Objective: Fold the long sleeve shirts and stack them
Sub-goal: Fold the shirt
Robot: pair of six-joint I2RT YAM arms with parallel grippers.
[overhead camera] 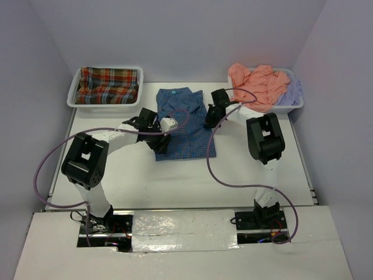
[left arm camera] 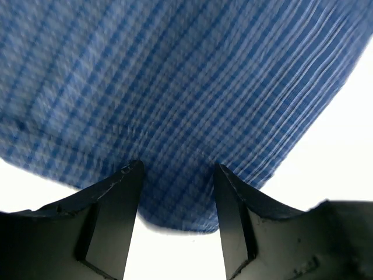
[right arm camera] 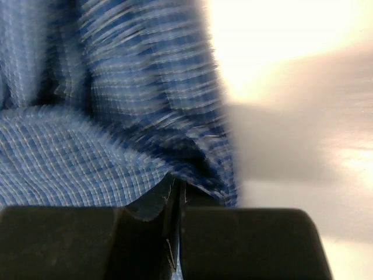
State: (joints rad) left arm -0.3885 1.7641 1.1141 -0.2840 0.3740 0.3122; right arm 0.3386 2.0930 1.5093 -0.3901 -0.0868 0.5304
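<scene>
The blue shirt (overhead camera: 195,137) lies spread on the white tabletop (overhead camera: 175,181), about midway between the left and right edges and nearer the far edge than the near one. Its collar end points toward the far edge. The cloth is rumpled there and flatter toward its near hem.

The left gripper (overhead camera: 162,143) sits at the shirt's near left corner. In the left wrist view its two dark fingers (left arm camera: 116,204) stand apart, and the rounded edge of the blue shirt (left arm camera: 186,87) reaches into the gap between them. Neither finger presses on the cloth, so the left gripper (left arm camera: 178,192) is open around that corner and is not clamped on it.

The right gripper (overhead camera: 210,121) is at the shirt's right edge, on the side toward the far right corner of the tabletop. In the right wrist view the right gripper (right arm camera: 176,198) has its jaws drawn together, with a small fold of the blue shirt (right arm camera: 87,157) pinched at their tips. The cloth rises in blurred folds above the grip.

A white left tray (overhead camera: 74,96) stands at the far left corner and holds the red-green plaid shirt (overhead camera: 109,86), which lies loosely inside it. A white right tray (overhead camera: 297,99) stands at the far right corner. The salmon orange shirt (overhead camera: 256,84) is heaped in it and spills over its rim. The pale lavender shirt (overhead camera: 291,90) is bunched beside it at the tray's right end.
</scene>
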